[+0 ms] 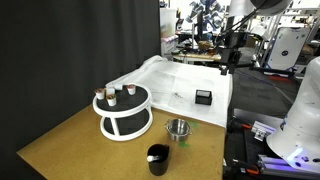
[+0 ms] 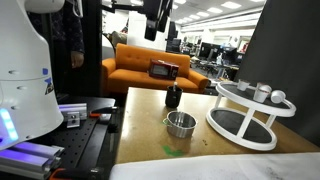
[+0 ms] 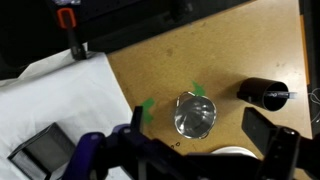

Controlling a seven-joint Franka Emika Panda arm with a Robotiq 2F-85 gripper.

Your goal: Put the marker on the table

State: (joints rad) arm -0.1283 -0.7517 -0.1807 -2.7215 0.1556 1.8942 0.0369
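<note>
The black cup [image 3: 258, 92] stands on the tan wooden table [image 3: 150, 60], and a thin stick with a whitish part, the marker [image 3: 282, 97], seems to poke out of its mouth. The small metal cup [image 3: 195, 115] stands beside it, between green tape marks. My gripper [image 3: 200, 140] hangs high above both cups, open and empty. Both exterior views show it raised well over the table [image 1: 230, 57] [image 2: 155, 25]. The black cup [image 1: 158, 158] [image 2: 173, 96] and metal cup [image 1: 179, 128] [image 2: 180, 123] show there too; the marker is small but can be made out.
A round white two-tier stand [image 1: 123, 112] [image 2: 245, 115] holds small items. A white sheet [image 1: 185, 80] [image 3: 50, 100] covers the table's far part, with a black box [image 1: 203, 97] [image 3: 40, 150] on it. A red-handled clamp [image 3: 68, 20] sits at the table edge.
</note>
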